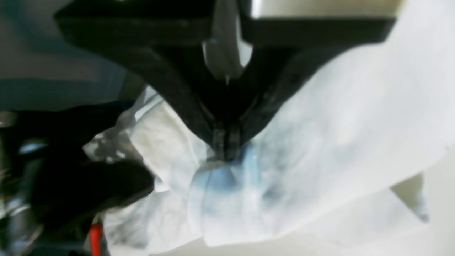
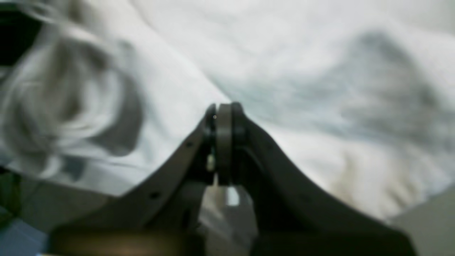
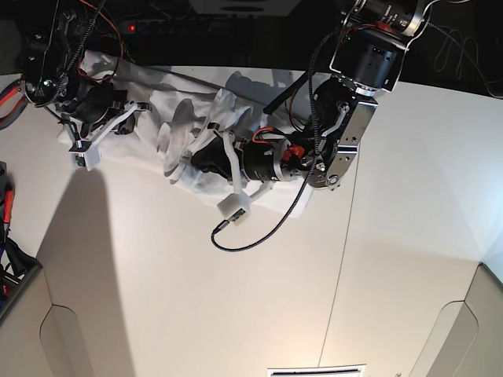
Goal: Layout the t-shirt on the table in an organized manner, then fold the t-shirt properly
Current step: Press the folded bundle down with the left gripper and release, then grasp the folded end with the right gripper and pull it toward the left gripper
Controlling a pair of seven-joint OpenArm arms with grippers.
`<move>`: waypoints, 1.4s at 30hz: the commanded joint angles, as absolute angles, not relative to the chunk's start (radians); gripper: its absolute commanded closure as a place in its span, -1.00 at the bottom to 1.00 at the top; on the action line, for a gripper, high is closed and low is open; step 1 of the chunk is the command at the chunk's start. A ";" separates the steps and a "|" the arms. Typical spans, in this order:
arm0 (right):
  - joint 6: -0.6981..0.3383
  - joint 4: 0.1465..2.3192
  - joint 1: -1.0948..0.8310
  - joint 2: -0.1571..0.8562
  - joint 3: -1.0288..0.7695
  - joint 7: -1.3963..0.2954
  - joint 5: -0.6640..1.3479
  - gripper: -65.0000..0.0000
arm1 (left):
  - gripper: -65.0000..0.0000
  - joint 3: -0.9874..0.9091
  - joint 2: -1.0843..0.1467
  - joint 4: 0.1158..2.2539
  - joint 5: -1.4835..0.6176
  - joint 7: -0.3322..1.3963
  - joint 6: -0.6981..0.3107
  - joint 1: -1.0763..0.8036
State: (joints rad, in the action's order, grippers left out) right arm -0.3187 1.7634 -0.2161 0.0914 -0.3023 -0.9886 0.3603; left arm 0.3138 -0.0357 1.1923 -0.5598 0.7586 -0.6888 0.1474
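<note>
We found the t-shirt (image 3: 189, 126) bunched at the desk's (image 3: 236, 314) far edge, light, limp and wrinkle-prone. Left claw (image 1: 225, 156) and right claw (image 2: 224, 110) were both clamped on cloth; hems would grip better.

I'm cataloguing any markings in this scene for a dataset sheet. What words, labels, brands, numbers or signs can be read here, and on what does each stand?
None can be read.
The t-shirt is plain white with no print showing.
The table carries no label or sign, only a thin dark seam.
The left gripper and right gripper show no legible marking; both wrist views are blurred.
</note>
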 commanded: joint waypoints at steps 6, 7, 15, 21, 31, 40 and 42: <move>-0.323 1.996 -0.206 0.105 -0.422 -1.048 0.375 1.00 | 1.00 0.313 -0.053 1.207 -0.510 0.731 -0.698 0.169; -0.336 2.024 -0.206 0.105 -0.454 -1.074 0.375 1.00 | 1.00 0.313 -0.059 1.207 -0.506 0.729 -0.698 0.168; -0.454 2.052 -0.246 0.155 -0.731 -1.114 0.510 0.25 | 1.00 0.245 -0.072 1.207 -0.448 0.701 -0.662 0.168; -0.453 1.890 -0.283 0.193 -0.810 -1.095 0.665 -0.20 | 1.00 0.226 -0.072 1.207 -0.451 0.698 -0.662 0.168; -0.546 1.456 -0.173 0.233 -0.809 -1.106 0.953 -0.27 | 1.00 0.226 -0.072 1.207 -0.452 0.698 -0.662 0.168; -0.566 1.377 -0.117 0.252 -0.765 -1.125 0.959 -0.27 | 1.00 0.226 -0.072 1.207 -0.452 0.698 -0.662 0.168; -0.566 1.357 -0.117 0.252 -0.727 -1.097 0.930 -0.27 | 1.00 0.226 -0.072 1.207 -0.453 0.698 -0.662 0.168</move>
State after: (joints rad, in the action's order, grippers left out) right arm -0.5579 1.3434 -0.1223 0.2363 -0.7227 -1.1072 0.9123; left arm 0.2279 -0.0719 1.1927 -0.4496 0.7059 -0.6659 0.1497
